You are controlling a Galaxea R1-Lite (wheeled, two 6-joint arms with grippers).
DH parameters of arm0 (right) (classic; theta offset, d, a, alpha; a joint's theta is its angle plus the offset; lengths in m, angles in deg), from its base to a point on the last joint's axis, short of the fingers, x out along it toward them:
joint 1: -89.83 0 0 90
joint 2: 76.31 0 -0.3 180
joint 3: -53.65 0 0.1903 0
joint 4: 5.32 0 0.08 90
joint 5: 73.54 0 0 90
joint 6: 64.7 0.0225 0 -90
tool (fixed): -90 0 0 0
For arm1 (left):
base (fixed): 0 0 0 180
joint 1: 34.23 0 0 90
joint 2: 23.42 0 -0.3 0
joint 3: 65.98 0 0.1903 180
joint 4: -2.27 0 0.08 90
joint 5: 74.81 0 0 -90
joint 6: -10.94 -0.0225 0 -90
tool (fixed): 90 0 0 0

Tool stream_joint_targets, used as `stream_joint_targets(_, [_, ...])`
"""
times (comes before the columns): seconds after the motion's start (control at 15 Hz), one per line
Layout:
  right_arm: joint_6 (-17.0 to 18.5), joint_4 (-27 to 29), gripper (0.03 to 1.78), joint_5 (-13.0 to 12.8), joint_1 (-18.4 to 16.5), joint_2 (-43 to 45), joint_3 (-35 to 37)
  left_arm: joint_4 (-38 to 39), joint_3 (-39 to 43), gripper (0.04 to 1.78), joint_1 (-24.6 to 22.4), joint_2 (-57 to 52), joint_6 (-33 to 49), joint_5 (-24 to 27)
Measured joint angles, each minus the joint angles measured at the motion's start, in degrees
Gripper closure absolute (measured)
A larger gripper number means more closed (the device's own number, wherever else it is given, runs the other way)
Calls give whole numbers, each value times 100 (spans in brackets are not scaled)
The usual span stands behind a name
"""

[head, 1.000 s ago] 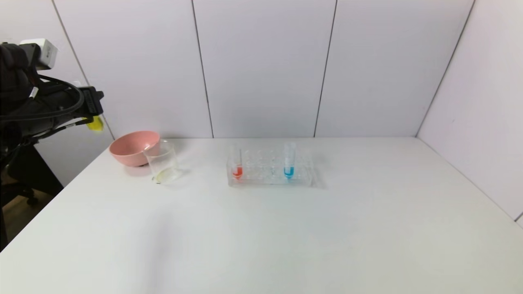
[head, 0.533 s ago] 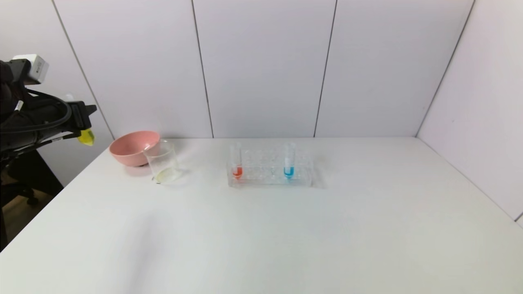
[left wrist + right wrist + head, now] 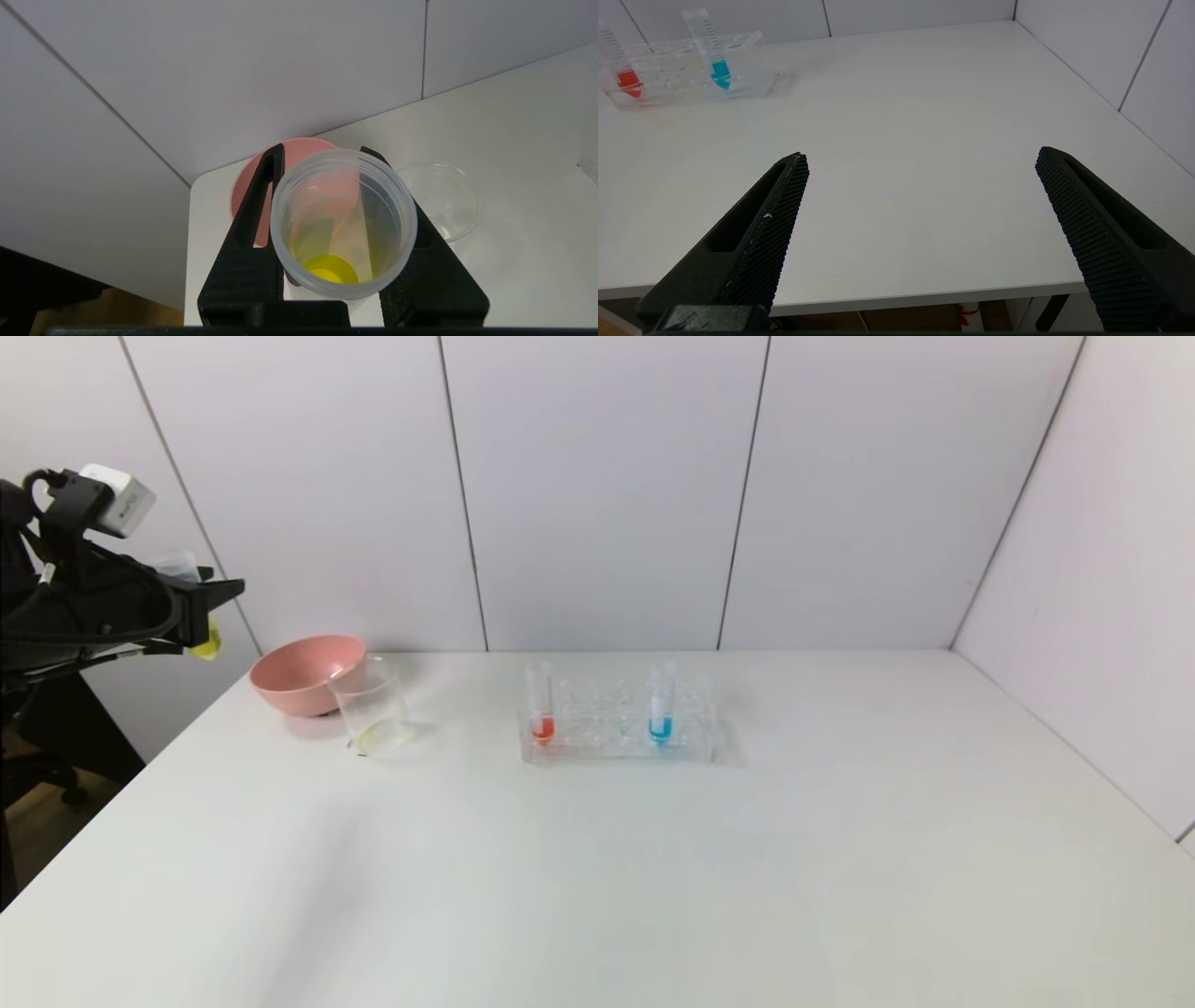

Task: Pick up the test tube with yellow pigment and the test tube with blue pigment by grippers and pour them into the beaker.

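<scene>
My left gripper (image 3: 343,233) is clamped on the test tube with yellow pigment (image 3: 343,224), jaws pressed to either side of its wall; the left wrist view looks straight down its open mouth to a small yellow pool at the tip. In the head view this gripper (image 3: 201,607) hangs in the air off the desk's left edge, with the yellow tip (image 3: 207,642) showing just below the jaws.

Nearest on the desk (image 3: 597,877): one pink bowl (image 3: 306,674) at the back-left corner, and one beaker (image 3: 372,706) touching or just in front of it (a faint yellowish film on its bottom). Both stand close to the left edge and the back wall.

Mid-desk, well apart from the beaker: one clear tube rack (image 3: 618,721), holding two upright tubes, the red-tipped tube (image 3: 541,702) at its left end and the test tube with blue pigment (image 3: 661,700) toward its right.

My right gripper (image 3: 920,242) hovers over the near desk edge, jaws wide apart, holding nothing. The whole front and right of the desk lie open ahead of it; the rack (image 3: 686,70) stands far off.
</scene>
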Motion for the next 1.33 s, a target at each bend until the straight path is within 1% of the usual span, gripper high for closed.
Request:
stream_joint_targets(0.2, [2, 0, 4, 0, 0, 0, 0, -66, -130, 127, -23, 317, -419, 505])
stream_joint_targets(0.4, [2, 0, 4, 0, 0, 0, 0, -160, -406, 127, 7, 586, -890, 750])
stream_joint_targets(0.53, [0, 0, 4, 0, 0, 0, 0, -199, -644, 127, 0, 798, -1268, 1130])
stream_joint_targets(0.73, [2, 0, 4, 0, 0, 0, 0, -466, -1009, 127, -1, 1001, -1998, 1246])
stream_joint_targets(0.93, [2, 0, 4, 0, 0, 0, 0, -1335, -1512, 127, -61, 1117, -3040, 1357])
stream_joint_targets(1.2, [2, 0, 4, 0, 0, 0, 0, -2823, -2522, 127, -160, 1334, -4487, 1748])
stream_joint_targets(1.33, [2, 0, 4, 0, 0, 0, 0, -3338, -2881, 127, -174, 1471, -5158, 1947])
